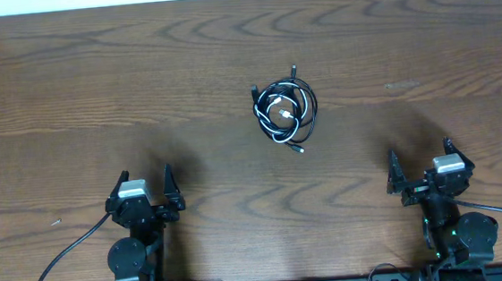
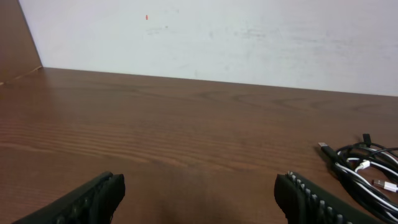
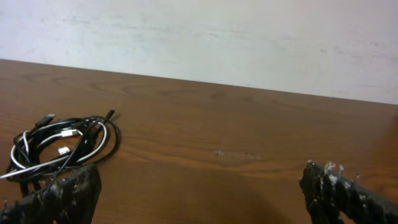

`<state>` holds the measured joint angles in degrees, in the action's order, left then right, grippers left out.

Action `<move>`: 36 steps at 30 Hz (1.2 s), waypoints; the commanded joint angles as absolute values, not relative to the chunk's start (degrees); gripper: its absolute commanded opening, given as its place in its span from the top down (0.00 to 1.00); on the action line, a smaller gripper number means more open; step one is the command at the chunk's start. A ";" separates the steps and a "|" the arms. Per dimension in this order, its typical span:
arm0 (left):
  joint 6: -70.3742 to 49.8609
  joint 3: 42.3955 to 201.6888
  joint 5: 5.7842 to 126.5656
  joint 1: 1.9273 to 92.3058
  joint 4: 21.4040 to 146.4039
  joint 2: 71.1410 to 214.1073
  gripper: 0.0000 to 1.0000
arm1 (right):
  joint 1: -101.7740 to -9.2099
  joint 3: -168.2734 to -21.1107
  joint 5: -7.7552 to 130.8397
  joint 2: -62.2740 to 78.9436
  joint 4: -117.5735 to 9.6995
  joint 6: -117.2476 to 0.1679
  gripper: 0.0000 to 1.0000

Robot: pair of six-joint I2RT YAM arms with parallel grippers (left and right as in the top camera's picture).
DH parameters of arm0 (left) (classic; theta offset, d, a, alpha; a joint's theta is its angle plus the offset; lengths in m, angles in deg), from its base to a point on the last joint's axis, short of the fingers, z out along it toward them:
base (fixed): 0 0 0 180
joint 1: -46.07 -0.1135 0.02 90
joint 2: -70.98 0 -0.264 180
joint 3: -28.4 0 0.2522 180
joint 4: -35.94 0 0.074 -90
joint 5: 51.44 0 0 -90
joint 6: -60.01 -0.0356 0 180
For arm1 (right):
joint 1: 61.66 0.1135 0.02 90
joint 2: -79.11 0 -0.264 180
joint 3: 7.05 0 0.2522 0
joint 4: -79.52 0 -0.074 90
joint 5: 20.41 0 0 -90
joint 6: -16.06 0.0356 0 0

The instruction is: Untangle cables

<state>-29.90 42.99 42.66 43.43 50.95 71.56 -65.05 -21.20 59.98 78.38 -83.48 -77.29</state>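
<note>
Overhead view: the cables point(image 1: 285, 109), thin black and white cords wound together into one loose, roughly round coil, lie on the wooden table point(image 1: 138, 77), ahead of both arms and about midway between them, well apart from each. With its stray ends included, the bundle's long axis runs from the robot's side toward the far edge. One dark plug end projects from the top of the coil and points away from the robot, a second dark end sticks out at the upper left, and a small dark plug end trails from the bottom, pointing back toward the robot. The left hand point(image 1: 144, 174) and right hand point(image 1: 419, 150) sit near the robot's edge of the table, each with its jaws spread wide and nothing between them. Left wrist view: the left hand point(image 2: 200, 183) gapes over bare wood, with the cables point(image 2: 364, 168) at the far right. Right wrist view: the right hand point(image 3: 199, 174) likewise holds nothing, with the cables point(image 3: 62, 146) at the left, partly behind one finger.
</note>
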 commanded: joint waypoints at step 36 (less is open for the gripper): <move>-32.10 47.62 49.96 43.08 53.58 73.59 0.16 | -64.57 -26.25 55.50 78.16 -83.89 -88.37 0.01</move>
<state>-30.09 44.47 46.92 43.43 52.92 71.82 -65.05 -23.65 57.31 78.35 -83.74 -87.65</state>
